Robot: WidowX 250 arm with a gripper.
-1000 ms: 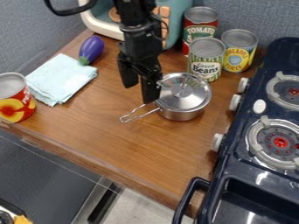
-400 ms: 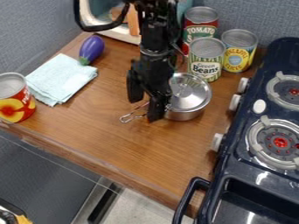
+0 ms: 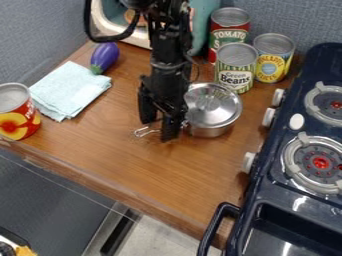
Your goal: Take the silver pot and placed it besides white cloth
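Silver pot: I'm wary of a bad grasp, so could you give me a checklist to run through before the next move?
1. Silver pot upright on the counter: ok.
2. Lid seated on the pot: ok.
3. Gripper down at the wire handle, fingers apart: ok.
4. Handle squarely between the fingers: cannot tell; one finger hides part of it.
5. Pot beside the cloth: not ok; it sits nearer the stove.
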